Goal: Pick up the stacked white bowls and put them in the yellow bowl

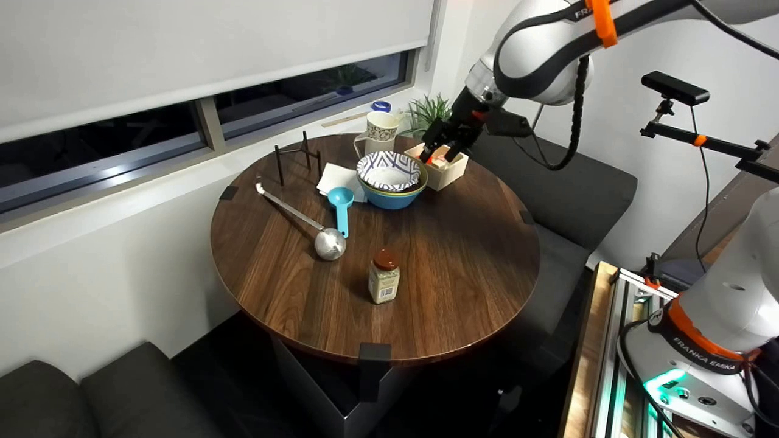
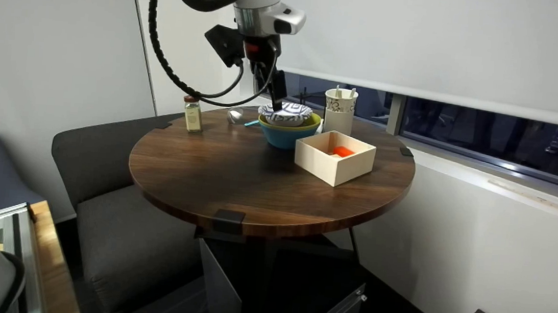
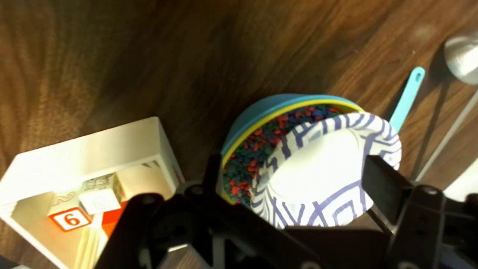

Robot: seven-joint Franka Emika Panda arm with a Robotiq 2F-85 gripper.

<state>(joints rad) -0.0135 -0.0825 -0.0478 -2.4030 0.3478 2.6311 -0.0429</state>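
The stacked white bowls, white with blue-purple patterns, sit tilted in the yellow bowl, overlapping its rim on one side; they also show in an exterior view and the wrist view. How many are nested cannot be told. The yellow bowl sits inside a blue bowl; its rim shows in the wrist view, with red, green and dark pebbles inside. My gripper is open and empty, fingers wide apart, above and apart from the bowls. In an exterior view the gripper hangs over the wooden box.
A wooden box with blocks stands close beside the bowls. A tall patterned cup, a napkin, a light-blue scoop, a ladle, a black stand and a spice jar are on the round table.
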